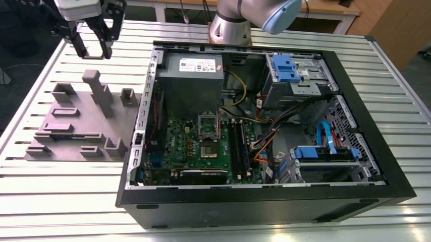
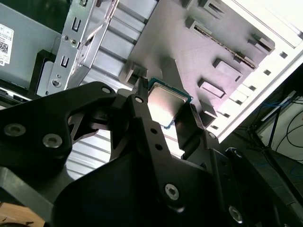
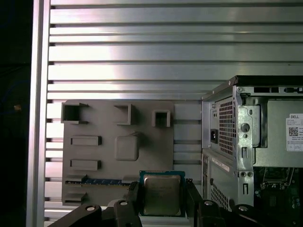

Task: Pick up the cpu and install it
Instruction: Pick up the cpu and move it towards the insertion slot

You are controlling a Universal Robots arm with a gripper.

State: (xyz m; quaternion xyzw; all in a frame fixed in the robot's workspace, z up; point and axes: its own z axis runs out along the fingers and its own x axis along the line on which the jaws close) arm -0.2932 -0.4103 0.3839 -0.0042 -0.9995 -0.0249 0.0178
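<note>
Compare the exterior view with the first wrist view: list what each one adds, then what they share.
Exterior view adds: the arm's base and the blue drive brackets. First wrist view adds: the cpu, clamped between the jaws. Shared: the grey holder block, the slatted table and the open computer case.

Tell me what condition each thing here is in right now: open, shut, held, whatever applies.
cpu: gripped on two sides, held up off the table.
gripper: shut on the cpu.
computer case: lying on its side, side panel off, insides exposed.
socket frame: appears flipped open over a bare socket.
grey holder: lying flat on the table beside the case.
</note>
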